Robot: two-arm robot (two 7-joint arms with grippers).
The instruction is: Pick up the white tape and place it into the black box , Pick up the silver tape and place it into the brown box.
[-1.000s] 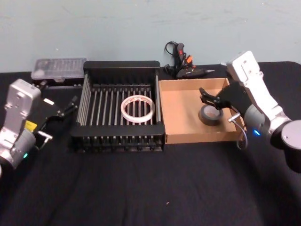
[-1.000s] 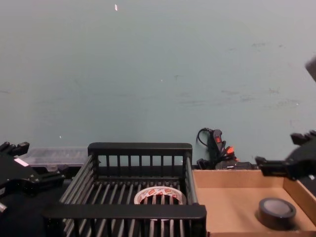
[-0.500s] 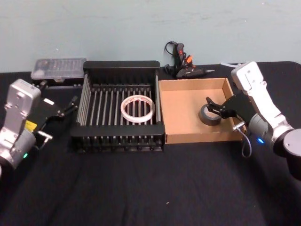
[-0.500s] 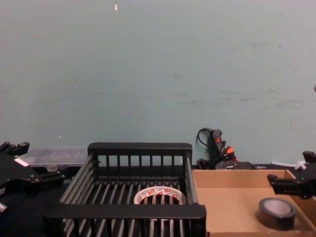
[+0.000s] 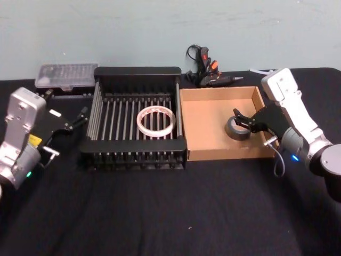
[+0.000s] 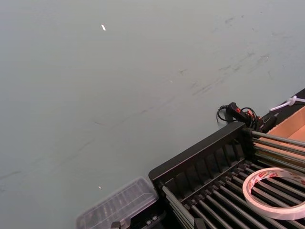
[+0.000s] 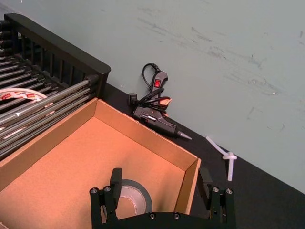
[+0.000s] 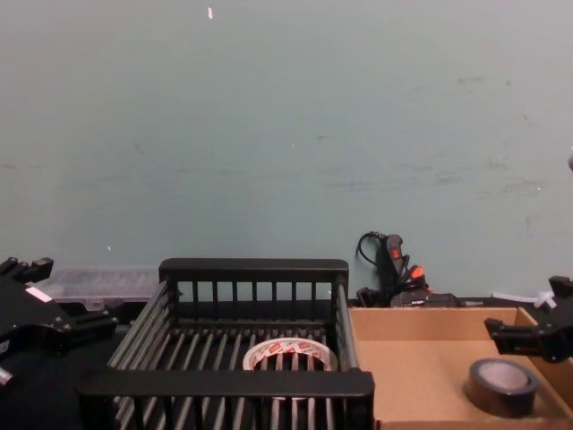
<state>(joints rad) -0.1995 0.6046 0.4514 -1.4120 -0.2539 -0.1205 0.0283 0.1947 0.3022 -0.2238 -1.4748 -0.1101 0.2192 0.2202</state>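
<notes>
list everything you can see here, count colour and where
white tape: 1, whitish ring with red print, flat on the black box floor
black box: 1, black slatted crate, table centre
silver tape: 1, dark grey, on the brown box floor, right side
brown box: 1, tan, touching the crate's right side
glue gun: 1, black with orange, behind the brown box
clear case: 1, transparent, behind the crate's left corner
table: 1, black
left gripper: open, left of the crate
right gripper: open, straddling the brown box's right wall beside the silver tape

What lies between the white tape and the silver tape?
In the head view, the black box's right wall and the brown box's left wall lie between white tape and silver tape.
</notes>
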